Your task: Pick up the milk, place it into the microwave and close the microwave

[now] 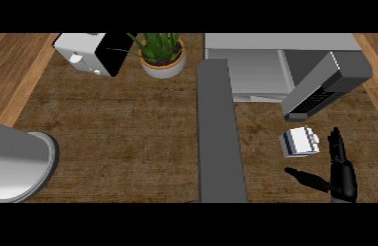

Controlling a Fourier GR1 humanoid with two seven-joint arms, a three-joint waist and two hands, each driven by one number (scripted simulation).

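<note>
Counter (125,115): dark brown wood grain with lighter wood strips at both side edges.

Far left edge: smooth grey rounded shape (22,162), can't tell what it is. No left hand in view.

Back left: boxy white-and-black appliance (88,52). Next to it, a spiky green plant in a pale round pot (162,55).

Centre: microwave door (220,140), a flat matte grey slab swung fully open and running toward the near edge.

Behind and to its right: microwave (255,70), a light grey box with its cavity open. The dark keypad panel (321,92) is on its right side.

Milk (299,141): small white-and-blue carton on the counter in front of the keypad panel, right of the door and clear of it. Seen from above its footprint is roughly square, so it's probably standing upright.

Right hand (341,177): black, at the lower right. Fingers (336,142) are straight and point away from the robot, thumb (304,175) is spread left, and it holds nothing.

Key relation: the carton sits just left of the fingers and beyond the thumb, close to the open span but not yet enclosed. I'd shift the hand left and forward, then close on it. The cavity is beyond the carton and to its left.
</note>
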